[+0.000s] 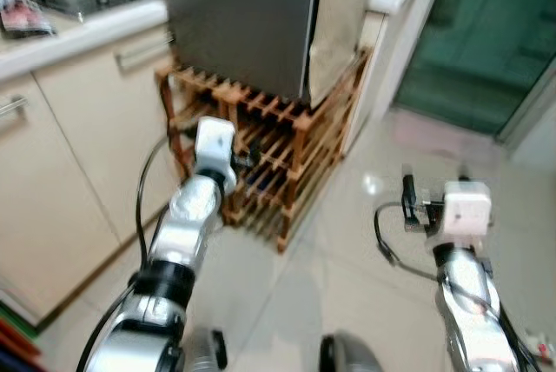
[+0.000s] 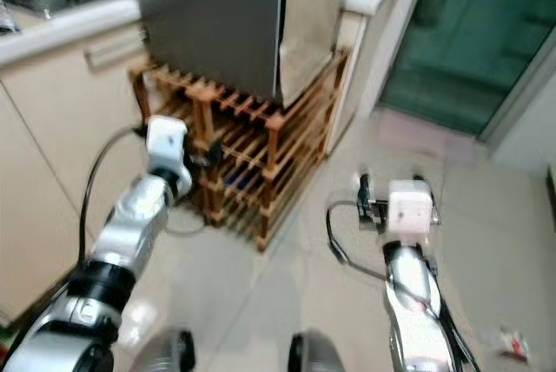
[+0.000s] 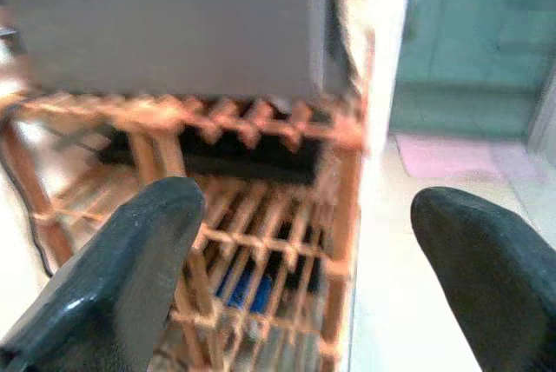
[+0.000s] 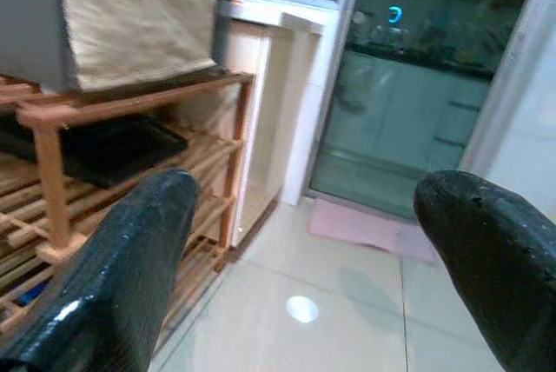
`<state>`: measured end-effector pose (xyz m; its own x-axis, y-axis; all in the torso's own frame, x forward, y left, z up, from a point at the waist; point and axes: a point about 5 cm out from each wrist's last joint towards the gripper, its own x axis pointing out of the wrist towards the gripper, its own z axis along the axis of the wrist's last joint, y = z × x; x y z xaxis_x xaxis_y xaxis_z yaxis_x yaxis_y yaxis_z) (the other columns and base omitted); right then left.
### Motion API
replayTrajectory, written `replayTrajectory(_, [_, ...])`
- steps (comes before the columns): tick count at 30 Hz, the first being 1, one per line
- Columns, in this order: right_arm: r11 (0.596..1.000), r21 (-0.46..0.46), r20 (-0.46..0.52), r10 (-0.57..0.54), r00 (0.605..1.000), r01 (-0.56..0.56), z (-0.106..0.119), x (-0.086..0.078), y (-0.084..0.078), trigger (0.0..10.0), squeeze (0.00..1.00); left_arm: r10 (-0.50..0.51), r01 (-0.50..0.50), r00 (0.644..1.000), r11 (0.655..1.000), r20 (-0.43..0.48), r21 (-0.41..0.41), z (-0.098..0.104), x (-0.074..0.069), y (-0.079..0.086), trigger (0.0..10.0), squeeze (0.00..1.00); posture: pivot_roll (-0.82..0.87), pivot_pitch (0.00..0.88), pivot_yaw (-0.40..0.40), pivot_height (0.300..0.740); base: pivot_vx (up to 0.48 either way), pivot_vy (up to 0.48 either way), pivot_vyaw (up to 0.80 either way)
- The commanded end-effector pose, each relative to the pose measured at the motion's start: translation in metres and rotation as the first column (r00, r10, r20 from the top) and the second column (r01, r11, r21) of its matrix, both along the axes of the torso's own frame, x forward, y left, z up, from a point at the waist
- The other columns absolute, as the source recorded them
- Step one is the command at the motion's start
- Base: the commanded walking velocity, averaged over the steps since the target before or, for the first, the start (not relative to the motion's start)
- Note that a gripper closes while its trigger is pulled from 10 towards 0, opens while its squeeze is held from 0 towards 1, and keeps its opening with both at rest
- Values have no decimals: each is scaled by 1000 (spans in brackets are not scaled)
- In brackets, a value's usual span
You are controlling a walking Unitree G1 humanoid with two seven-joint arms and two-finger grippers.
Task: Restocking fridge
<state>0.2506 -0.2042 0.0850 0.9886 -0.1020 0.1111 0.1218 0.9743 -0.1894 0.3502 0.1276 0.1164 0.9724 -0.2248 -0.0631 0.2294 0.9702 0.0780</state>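
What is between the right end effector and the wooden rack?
Only bare tiled floor lies between the right end effector and the rack; nothing stands there. This shows in both eye views.

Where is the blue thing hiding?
The blue thing sits low inside the wooden rack, under the grey fridge, ahead and left of the robot, just past its left tool.
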Motion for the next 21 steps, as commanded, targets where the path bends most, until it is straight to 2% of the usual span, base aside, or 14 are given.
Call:
replayTrajectory(1, [999,-38,31,8,999,-7,9,-2,3,10000,0,-37,37,999,999,7,39,3,3,-9,10000,0,-83,0,-4,616,0,0,0])
replayTrajectory(2, [999,-38,31,8,999,-7,9,-2,3,10000,0,-37,37,999,999,7,39,3,3,-9,10000,0,-83,0,-4,616,0,0,0])
replayTrajectory(4, [999,-47,26,-19,999,20,9,1,0,10000,0,-114,111,992,992,53,66,11,3,-23,10000,0,-83,0,3,616,0,0,0])
replayTrajectory(8, [998,-50,26,-28,999,29,12,4,0,10000,0,-162,157,983,985,83,69,15,2,-29,10000,0,-80,0,6,616,0,0,0])
replayTrajectory(13, [996,-27,34,-80,996,81,21,20,-1,10000,0,-159,156,984,987,80,48,16,3,-27,10000,0,-74,0,6,616,0,0,0])
replayTrajectory(14, [996,-27,34,-80,996,81,21,20,-1,10000,0,-159,156,984,987,80,48,16,3,-27,10000,0,-74,0,6,616,0,0,0])
replayTrajectory(17, [996,50,58,-80,995,77,29,26,-2,10000,0,-152,150,986,988,71,33,12,1,-21,10000,0,-69,0,6,626,0,0,0])
replayTrajectory(21, [993,75,43,-91,995,87,27,27,-2,10000,0,-162,160,984,987,73,31,12,0,-22,10000,0,-64,0,3,641,0,0,0])
